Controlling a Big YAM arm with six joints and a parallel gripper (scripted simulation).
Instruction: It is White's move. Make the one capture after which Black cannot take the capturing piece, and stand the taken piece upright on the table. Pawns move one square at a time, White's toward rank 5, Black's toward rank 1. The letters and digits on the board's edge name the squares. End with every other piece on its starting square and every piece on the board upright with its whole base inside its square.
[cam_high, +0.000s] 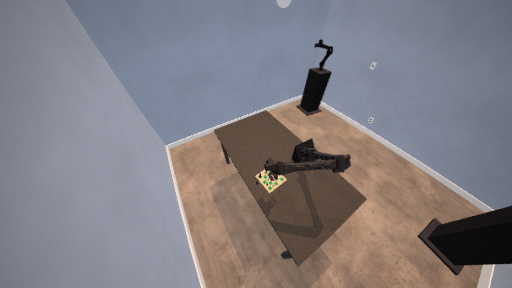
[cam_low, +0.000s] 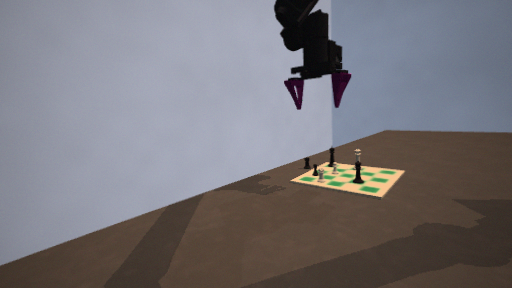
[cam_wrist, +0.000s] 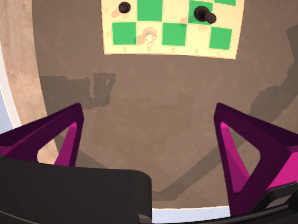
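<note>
A small green and cream chessboard lies on the brown table; it also shows in the wrist view and from above. Black and white pieces stand upright on it: a tall black piece, a white piece behind it, two small white pieces and a small black pawn. A black rook stands upright on the table just off the board's far left edge. My gripper with purple fingers is open and empty, high above the table beside the board.
The table's left edge runs close to the board. A grey wall stands beyond it. Two black pedestals stand on the floor away from the table.
</note>
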